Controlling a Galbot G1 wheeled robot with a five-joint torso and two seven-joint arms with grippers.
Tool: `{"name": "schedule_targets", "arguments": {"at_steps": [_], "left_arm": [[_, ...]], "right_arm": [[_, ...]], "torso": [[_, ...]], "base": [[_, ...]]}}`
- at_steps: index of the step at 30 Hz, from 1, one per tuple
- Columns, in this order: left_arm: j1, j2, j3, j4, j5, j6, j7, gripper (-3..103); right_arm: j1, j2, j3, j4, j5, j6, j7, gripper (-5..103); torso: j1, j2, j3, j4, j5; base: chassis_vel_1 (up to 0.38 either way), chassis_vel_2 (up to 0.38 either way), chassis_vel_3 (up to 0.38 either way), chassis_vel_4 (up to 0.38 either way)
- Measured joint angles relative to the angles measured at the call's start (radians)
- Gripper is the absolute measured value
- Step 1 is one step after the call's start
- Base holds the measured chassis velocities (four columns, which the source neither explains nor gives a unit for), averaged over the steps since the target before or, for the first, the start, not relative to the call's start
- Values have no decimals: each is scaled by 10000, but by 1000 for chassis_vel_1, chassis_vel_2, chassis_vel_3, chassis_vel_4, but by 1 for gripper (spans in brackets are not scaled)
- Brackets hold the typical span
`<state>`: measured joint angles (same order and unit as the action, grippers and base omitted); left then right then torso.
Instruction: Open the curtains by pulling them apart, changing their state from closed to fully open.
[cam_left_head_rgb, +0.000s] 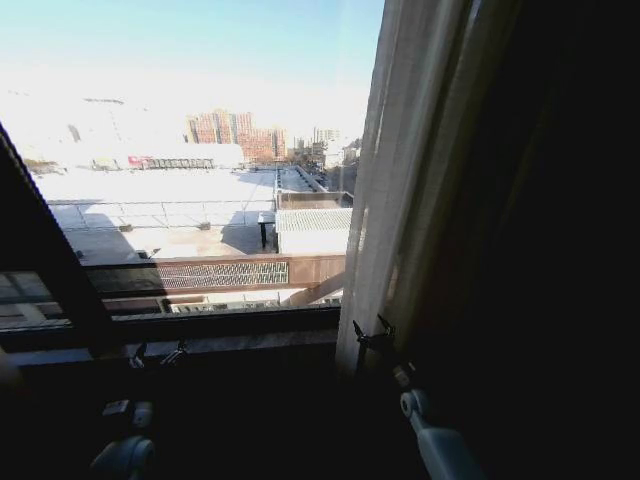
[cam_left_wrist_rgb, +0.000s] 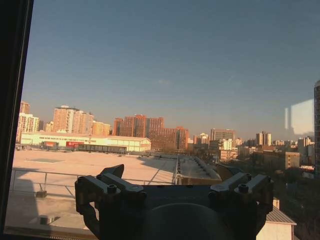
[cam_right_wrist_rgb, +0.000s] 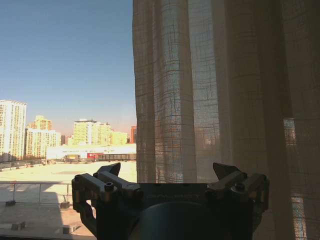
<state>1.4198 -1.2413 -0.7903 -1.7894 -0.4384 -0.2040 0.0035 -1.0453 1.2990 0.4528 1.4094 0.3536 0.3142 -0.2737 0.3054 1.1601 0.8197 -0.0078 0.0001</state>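
Observation:
A sheer cream curtain (cam_left_head_rgb: 400, 180) hangs bunched at the right side of the window, its pleats close in front of the right wrist camera (cam_right_wrist_rgb: 210, 90). My right gripper (cam_left_head_rgb: 372, 335) is open at the curtain's inner edge, low near the sill, and nothing sits between its fingers (cam_right_wrist_rgb: 167, 170). Whether it touches the fabric I cannot tell. My left gripper (cam_left_head_rgb: 158, 353) is open at the sill further left and faces bare glass (cam_left_wrist_rgb: 172, 172), holding nothing.
Dark shadow fills the right of the head view. The window sill (cam_left_head_rgb: 230, 345) runs just beyond both grippers. A dark slanted frame (cam_left_head_rgb: 45, 260) crosses the left. Rooftops and city buildings lie beyond the glass (cam_left_head_rgb: 200, 130).

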Motion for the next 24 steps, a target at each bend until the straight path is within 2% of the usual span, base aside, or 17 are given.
{"name": "schedule_targets", "arguments": {"at_steps": [6,11,24], "left_arm": [[-1,0,1,0,0,0,0,100],[-1,0,0,0,0,0,0,100],[0,0,-1,0,0,0,0,100]], "right_arm": [[100,4,-79,-51,-140,12,260,100],[281,39,-255,-244,-145,323,486,100],[1451,341,-1112,-1299,-708,-129,1256,100]], "torso": [[18,-7,6,-1,-1],[10,-6,4,0,-1],[7,-3,3,1,-1]], "base": [[-166,145,142,-144],[-32,32,21,-18],[0,0,0,0]]}}
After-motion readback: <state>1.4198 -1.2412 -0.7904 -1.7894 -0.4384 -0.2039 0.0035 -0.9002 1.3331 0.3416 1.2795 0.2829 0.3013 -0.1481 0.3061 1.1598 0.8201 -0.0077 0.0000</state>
